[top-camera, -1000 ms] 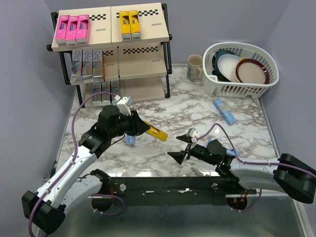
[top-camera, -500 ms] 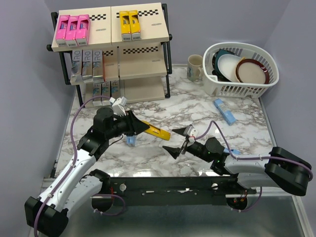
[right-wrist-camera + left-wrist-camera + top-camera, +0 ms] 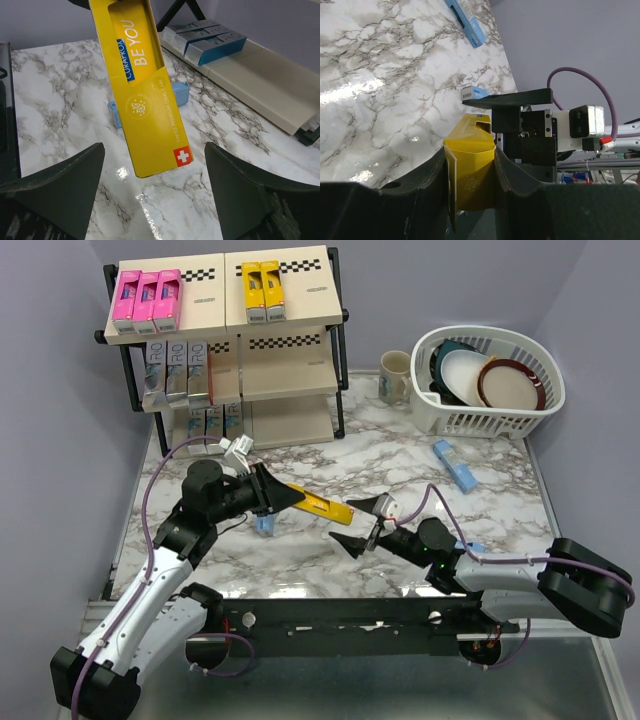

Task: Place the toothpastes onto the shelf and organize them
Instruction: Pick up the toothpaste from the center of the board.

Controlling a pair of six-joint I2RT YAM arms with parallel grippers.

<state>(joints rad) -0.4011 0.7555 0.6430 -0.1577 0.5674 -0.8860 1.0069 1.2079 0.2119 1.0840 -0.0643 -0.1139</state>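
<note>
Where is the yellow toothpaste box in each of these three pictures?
Top external: the yellow toothpaste box is mid-table, held by the left tool.
Left wrist: bottom centre, clamped between the fingers.
Right wrist: hanging from top centre, inside the open right tool, untouched.
Shared landmark: the white marble tabletop beneath it.

arms [image 3: 150, 585] white, black joints; cables [image 3: 148, 502] purple; left claw [image 3: 292, 498], right claw [image 3: 365, 525] black

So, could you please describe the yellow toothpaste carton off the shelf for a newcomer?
Look at the marble table before the black-framed beige shelf. The left gripper holds a slim yellow carton over it; the other yellow cartons sit on the top board.
</note>
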